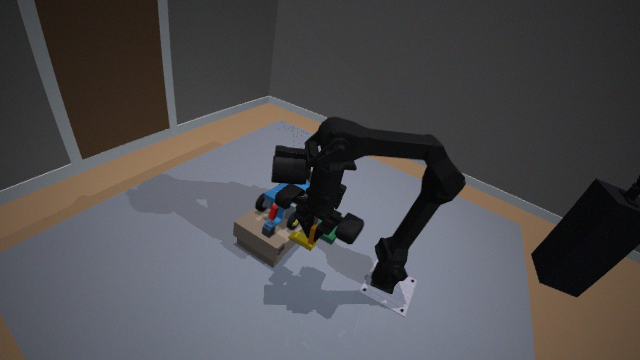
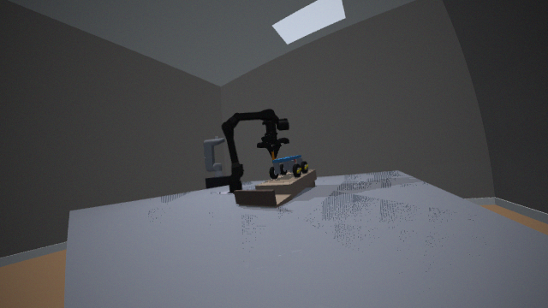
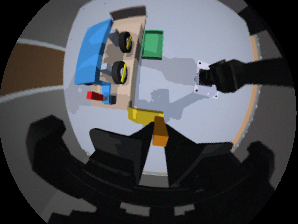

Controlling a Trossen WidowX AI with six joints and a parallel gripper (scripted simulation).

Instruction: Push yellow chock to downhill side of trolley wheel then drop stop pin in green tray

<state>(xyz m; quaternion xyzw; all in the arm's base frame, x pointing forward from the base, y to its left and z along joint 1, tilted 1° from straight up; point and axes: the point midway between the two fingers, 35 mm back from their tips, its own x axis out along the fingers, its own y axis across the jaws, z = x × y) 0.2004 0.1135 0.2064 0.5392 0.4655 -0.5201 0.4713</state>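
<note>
Your yellow chock hangs lifted off the counter, just beside the ramp, with the claw clamped on its orange handle. The blue trolley sits on the ramp; the red-headed stop pin stands beside it. The green tray lies nearby.

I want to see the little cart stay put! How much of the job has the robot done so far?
Not much is finished yet. The pincer is shut on the orange handle of the yellow chock, carrying it, so it isn't against a wheel. The red stop pin is in place by the blue trolley. Left to do: wedge the chock, pull the pin, drop it in the green tray, let go and back off.
</note>
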